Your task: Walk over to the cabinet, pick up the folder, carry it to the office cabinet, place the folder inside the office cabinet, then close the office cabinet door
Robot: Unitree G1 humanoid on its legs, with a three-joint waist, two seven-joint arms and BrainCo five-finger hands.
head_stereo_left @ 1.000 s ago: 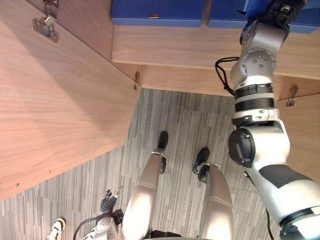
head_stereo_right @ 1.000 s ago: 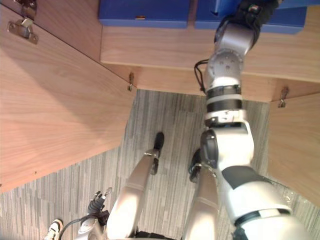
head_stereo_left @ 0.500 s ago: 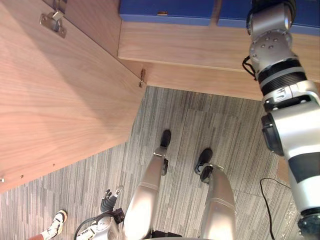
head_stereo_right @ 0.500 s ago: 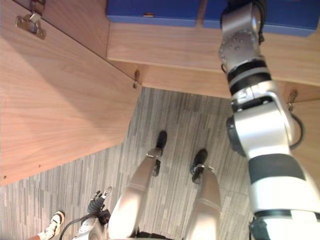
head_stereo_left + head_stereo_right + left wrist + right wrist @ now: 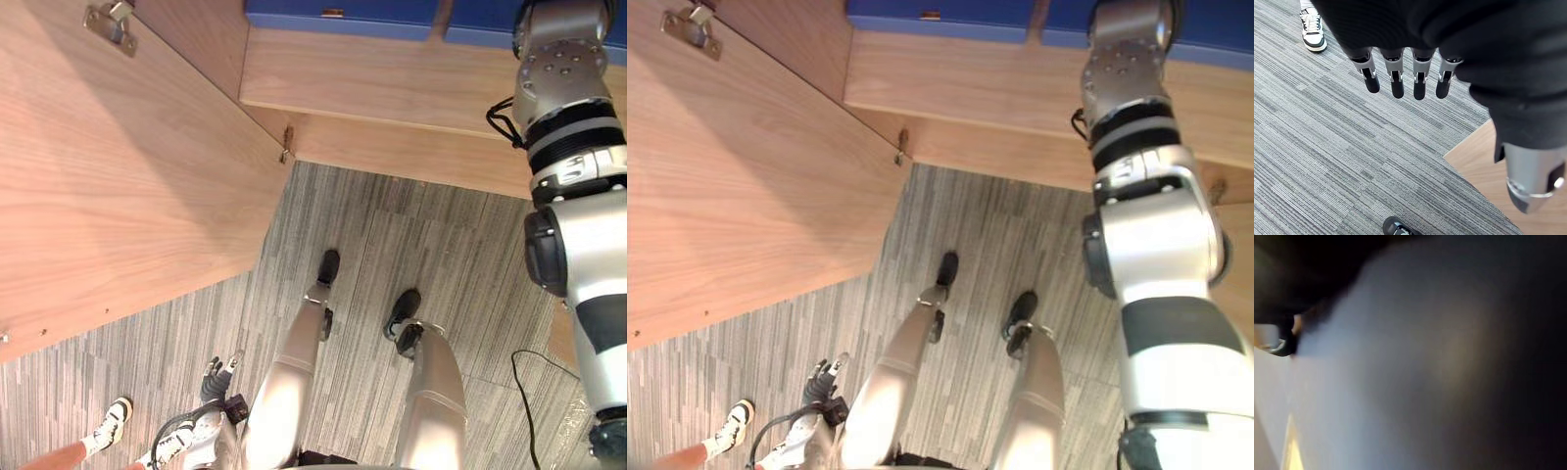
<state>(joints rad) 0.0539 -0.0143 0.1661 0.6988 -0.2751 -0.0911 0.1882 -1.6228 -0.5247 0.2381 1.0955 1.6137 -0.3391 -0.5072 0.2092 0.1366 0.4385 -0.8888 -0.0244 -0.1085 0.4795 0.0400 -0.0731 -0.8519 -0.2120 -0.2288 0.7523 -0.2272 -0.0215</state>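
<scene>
The blue folder [image 5: 1215,39] is being borne by the office cabinet shelf [image 5: 392,88], beside the raised right arm; the right hand's grip cannot be told. The left hand [image 5: 1419,81] is being held straight-fingered above the carpet [image 5: 1327,161].

L side: open cabinet door [image 5: 118,186] stood swung out from its hinge [image 5: 286,147], a wide wood panel blocking that flank. Shelf [image 5: 392,83] front was open to reach, but blue folders [image 5: 940,15] took up its far part. Carpet [image 5: 411,235] in front of the shelf was free. L hand [image 5: 217,377] hung low w/ fingers straight over bare carpet, a person's shoe [image 5: 108,423] near it.
</scene>
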